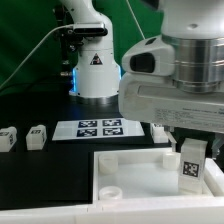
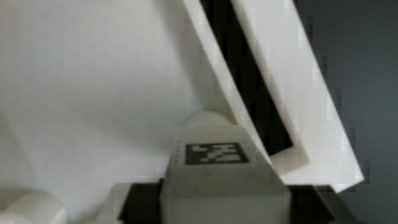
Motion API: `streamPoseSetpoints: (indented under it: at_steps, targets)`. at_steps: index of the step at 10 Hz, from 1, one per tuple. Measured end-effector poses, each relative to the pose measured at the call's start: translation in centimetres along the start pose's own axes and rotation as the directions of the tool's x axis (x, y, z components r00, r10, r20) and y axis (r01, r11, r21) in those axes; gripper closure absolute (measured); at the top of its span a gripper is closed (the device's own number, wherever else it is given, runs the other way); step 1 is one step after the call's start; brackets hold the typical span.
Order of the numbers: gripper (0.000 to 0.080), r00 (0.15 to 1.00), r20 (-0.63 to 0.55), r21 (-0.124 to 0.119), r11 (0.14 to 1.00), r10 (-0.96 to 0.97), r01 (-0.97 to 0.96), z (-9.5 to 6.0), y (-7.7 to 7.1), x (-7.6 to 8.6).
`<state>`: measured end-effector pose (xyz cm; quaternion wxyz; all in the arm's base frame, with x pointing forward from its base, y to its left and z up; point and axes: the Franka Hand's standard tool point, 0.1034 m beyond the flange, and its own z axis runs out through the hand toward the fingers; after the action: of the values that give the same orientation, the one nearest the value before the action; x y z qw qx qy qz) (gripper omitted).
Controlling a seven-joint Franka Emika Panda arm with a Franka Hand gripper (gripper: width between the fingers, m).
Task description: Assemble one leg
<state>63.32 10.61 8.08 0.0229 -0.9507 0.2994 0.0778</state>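
Note:
My gripper (image 1: 190, 146) is shut on a leg (image 1: 190, 167), a small white peg with a black-and-white tag, and holds it upright over the right side of the large white square top (image 1: 130, 165). In the wrist view the leg (image 2: 215, 152) sits between the dark fingers (image 2: 143, 203), over the top's floor and close to its raised wall (image 2: 249, 70). A round corner socket (image 2: 25, 210) shows at the picture's edge. Three more legs lie on the black table: two at the exterior view's left (image 1: 8, 140) (image 1: 37, 137) and one (image 1: 160, 130) behind the top.
The marker board (image 1: 100, 127) lies flat on the table behind the top. The arm's white base (image 1: 95, 70) stands at the back. Another round socket (image 1: 109, 193) shows in the top's near corner.

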Motion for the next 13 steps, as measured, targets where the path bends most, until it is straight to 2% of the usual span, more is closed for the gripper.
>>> streamPoseSetpoints:
  at_steps: [1,2,3,7,8,9,10,11,12,13]
  targets:
    - [0.0506,0.989,-0.024,0.023,0.990,0.143,-0.142,0.05,-0.01,-0.06]
    - [0.0506,0.987,-0.033,0.031,0.987,0.157,-0.155,0.02,-0.07,-0.21]
    - [0.0506,0.961,-0.027,0.038,0.961,0.275,-0.274,0.02,-0.17,-0.27]
    - [0.0506,0.808,-0.005,0.050,0.807,0.589,-0.588,0.07,-0.45,-0.41]
    - [0.0506,0.705,0.012,0.069,0.703,0.709,-0.708,0.09,-0.61,-0.13]
    - [0.0506,0.662,0.022,0.077,0.659,0.749,-0.748,0.06,-0.58,-0.11]
    - [0.0506,0.663,0.022,0.076,0.660,0.748,-0.747,0.10,-0.60,-0.15]
    - [0.0392,0.668,0.021,0.075,0.665,0.744,-0.743,0.18,-0.59,-0.18]
    - [0.0392,0.668,0.021,0.075,0.665,0.744,-0.743,0.19,-0.59,-0.19]
    - [0.0225,0.690,0.019,0.075,0.687,0.723,-0.722,0.20,-0.59,-0.19]
